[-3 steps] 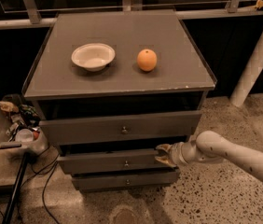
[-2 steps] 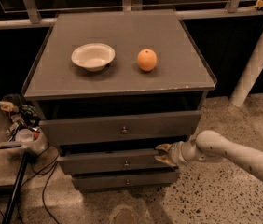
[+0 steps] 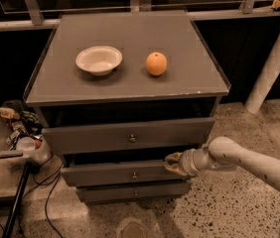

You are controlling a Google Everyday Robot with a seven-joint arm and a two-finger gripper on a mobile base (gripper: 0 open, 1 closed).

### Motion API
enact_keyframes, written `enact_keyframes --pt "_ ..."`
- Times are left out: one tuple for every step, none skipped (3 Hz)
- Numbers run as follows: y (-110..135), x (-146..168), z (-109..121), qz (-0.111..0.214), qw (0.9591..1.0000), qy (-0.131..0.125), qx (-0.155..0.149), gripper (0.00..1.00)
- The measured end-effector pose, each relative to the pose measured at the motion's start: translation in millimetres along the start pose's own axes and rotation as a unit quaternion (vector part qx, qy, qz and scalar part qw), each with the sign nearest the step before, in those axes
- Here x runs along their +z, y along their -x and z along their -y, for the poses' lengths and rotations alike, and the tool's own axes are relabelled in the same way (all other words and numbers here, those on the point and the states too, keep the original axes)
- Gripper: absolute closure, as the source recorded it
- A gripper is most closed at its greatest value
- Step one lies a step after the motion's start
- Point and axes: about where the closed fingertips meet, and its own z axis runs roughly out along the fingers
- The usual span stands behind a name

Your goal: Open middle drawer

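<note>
Camera view. A grey cabinet [image 3: 130, 86] stood on a speckled stone floor [image 3: 229, 209], with a dark wall and a pale rail behind it. A white post [image 3: 274, 63] leaned at the right. At the left, a clear bin of clutter [image 3: 18, 133] sat beside the cabinet, with black cables [image 3: 45, 202] trailing on the floor. On the cabinet top, a white bowl [image 3: 99, 59] and an orange [image 3: 156, 63] rested near each other, not touching.

The middle drawer [image 3: 105, 174] sat between the tall top drawer [image 3: 90, 138] and the thin bottom drawer [image 3: 110, 192]. Its long axis ran left to right across the view, and its front faced the camera. It had a flat grey front of mid height, with one small round metal knob [image 3: 134, 175] at centre. It appeared to be drawn out a little, proud of the bottom drawer, with a dark gap above it; the low light left this uncertain. The top drawer also stood out from the carcass.

The gripper [image 3: 172, 163] was at the right end of the middle drawer, at the upper edge of its front, on a white arm [image 3: 249, 165] that reached in from the right. Whether the gripper was parted, closed or clamped on the drawer could not be told.
</note>
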Motion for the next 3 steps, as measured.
enact_keyframes --pt "1.2 -1.9 0.5 0.0 1.0 0.0 0.0 1.0" --pt "8.9 -12.2 1.6 0.003 0.9998 -0.015 -0.011 1.0" --pt "9.2 -13.6 0.0 0.003 0.9998 -0.015 -0.01 1.0"
